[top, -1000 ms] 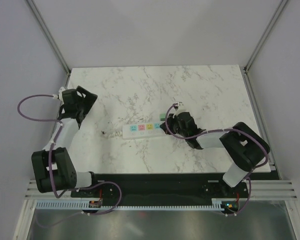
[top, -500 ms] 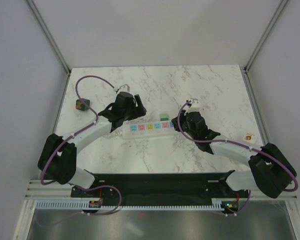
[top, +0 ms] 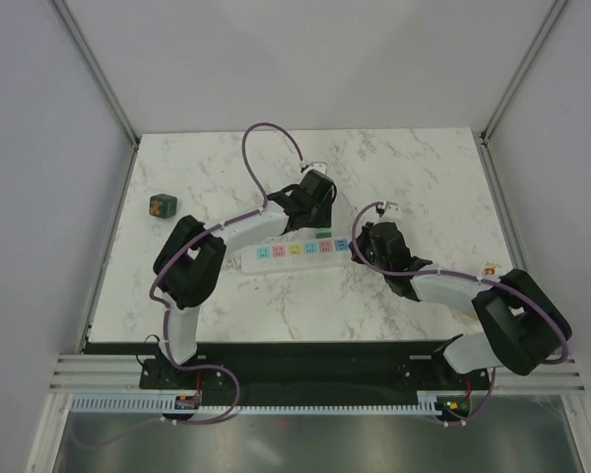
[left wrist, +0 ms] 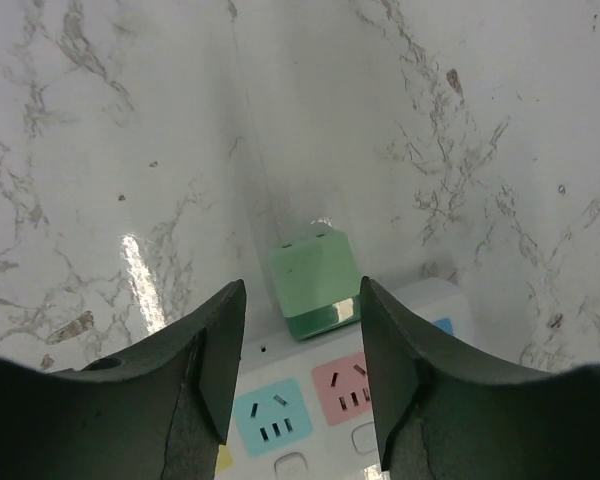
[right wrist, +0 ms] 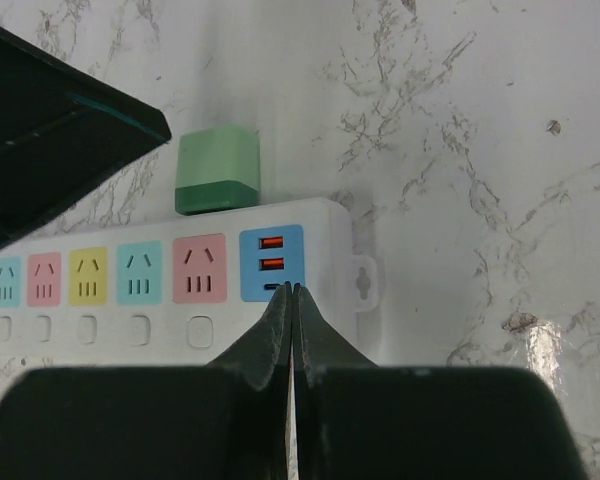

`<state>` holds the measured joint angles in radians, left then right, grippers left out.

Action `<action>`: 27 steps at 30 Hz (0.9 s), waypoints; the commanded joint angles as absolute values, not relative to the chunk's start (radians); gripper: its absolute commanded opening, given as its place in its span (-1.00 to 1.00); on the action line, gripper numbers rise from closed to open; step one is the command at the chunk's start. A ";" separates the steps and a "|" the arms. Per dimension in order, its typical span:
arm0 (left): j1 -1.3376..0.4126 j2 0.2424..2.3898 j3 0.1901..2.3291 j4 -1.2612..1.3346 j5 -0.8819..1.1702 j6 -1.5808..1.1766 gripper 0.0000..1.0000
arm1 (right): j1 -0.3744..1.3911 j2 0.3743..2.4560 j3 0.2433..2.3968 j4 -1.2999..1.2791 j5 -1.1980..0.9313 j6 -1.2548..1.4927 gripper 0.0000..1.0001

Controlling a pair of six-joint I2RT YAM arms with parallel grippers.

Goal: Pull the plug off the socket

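Note:
The socket [top: 286, 251] is a long white strip with pastel outlets, lying mid-table. A dark green cube with an orange mark rests on the marble far to the left, apart from the socket. My left gripper [top: 318, 217] is open and hovers over the plug, a bright-green block [left wrist: 313, 280] set against the far side of the socket [left wrist: 280, 410]. In the left wrist view the block's near end shows between the fingertips [left wrist: 235, 300]. My right gripper [right wrist: 293, 288] is shut, its tips on the blue USB end of the socket [right wrist: 130, 275].
The bright-green block [right wrist: 217, 165] sits behind the pink outlet. A small orange item [top: 490, 268] lies near the table's right edge. The left arm's purple cable [top: 271, 133] loops over the far half of the table. White walls enclose three sides.
My left arm has swung right from the table's left side to above the bright-green block, and its jaws have narrowed. The right gripper stays at the strip's right end.

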<state>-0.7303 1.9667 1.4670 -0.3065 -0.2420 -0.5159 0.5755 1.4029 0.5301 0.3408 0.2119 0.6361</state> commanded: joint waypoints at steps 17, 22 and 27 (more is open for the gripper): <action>-0.762 2.128 1.646 -0.433 -0.253 -0.534 0.32 | 0.569 1.474 0.528 0.457 0.127 0.640 -1.00; -0.764 2.140 1.646 -0.433 -0.247 -0.545 0.24 | 0.569 1.482 0.531 0.454 0.127 0.637 -1.00; -0.764 2.155 1.651 -0.436 -0.244 -0.551 0.19 | 0.569 1.502 0.540 0.452 0.114 0.638 -1.00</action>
<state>-0.7597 2.1357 1.6108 -0.4255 -0.2478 -0.5262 0.5720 1.4860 0.5301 0.4118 0.1287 0.6357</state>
